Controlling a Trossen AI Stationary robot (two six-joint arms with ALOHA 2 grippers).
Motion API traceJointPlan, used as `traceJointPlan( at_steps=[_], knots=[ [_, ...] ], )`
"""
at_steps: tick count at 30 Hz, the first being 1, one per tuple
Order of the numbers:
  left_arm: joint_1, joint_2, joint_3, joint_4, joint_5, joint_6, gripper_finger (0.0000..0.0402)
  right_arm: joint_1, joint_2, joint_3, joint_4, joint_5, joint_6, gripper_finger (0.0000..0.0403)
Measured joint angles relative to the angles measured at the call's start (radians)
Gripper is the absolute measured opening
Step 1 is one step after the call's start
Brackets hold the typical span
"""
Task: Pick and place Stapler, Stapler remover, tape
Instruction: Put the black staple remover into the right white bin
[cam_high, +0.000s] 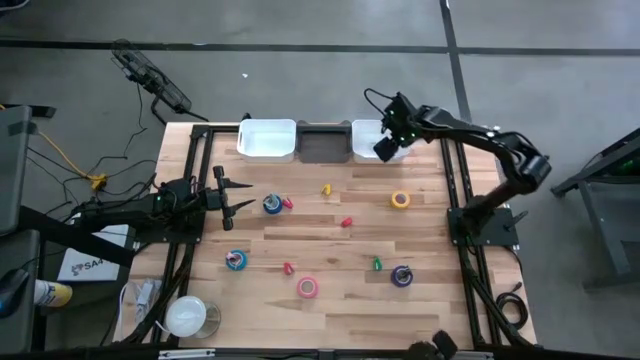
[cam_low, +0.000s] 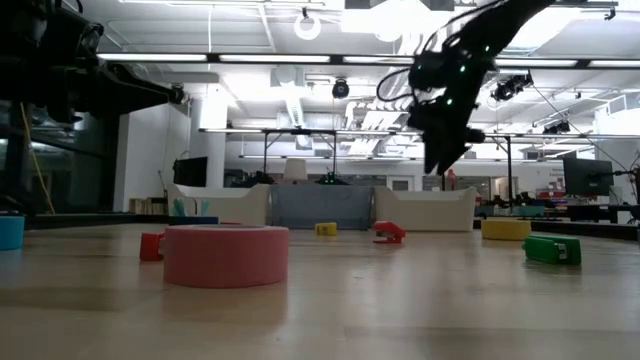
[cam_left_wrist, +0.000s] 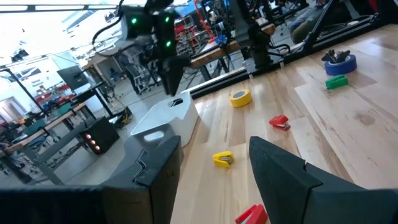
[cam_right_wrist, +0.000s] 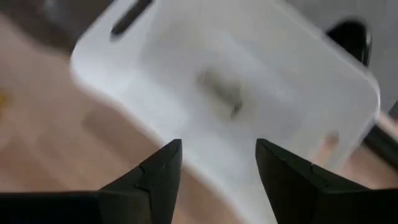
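Tape rolls lie flat on the wooden table: blue (cam_high: 272, 204), teal (cam_high: 236, 260), pink (cam_high: 308, 287), purple (cam_high: 401, 276) and yellow (cam_high: 400, 200). Small red (cam_high: 346, 222), yellow (cam_high: 326, 189) and green (cam_high: 378, 264) pieces are scattered between them. My right gripper (cam_high: 385, 148) (cam_right_wrist: 217, 152) hangs open and empty over the right white bin (cam_high: 368, 130) (cam_right_wrist: 186, 56). A small grey thing (cam_right_wrist: 221, 93) lies blurred on that bin's floor. My left gripper (cam_high: 240, 195) (cam_left_wrist: 212, 144) is open and level, just left of the blue roll, touching nothing.
Three bins stand in a row at the far edge: a white one (cam_high: 267, 140), a grey one (cam_high: 324, 142) and the right white one. At the table's near left corner are a white-ended clear cup and cables. The table's middle has bare wood between the scattered things.
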Motion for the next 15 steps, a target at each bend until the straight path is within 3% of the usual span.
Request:
traceJointPlan(
  at_steps=[7,15],
  knots=[
    [0.0,0.0,0.0,0.0,0.0,0.0,0.0186,0.115,-0.109,0.0,-0.291,-0.001,0.173,0.0197],
    [0.0,0.0,0.0,0.0,0.0,0.0,0.0186,0.344,-0.135,-0.002,-0.495,-0.001,0.463,0.0198]
  ],
)
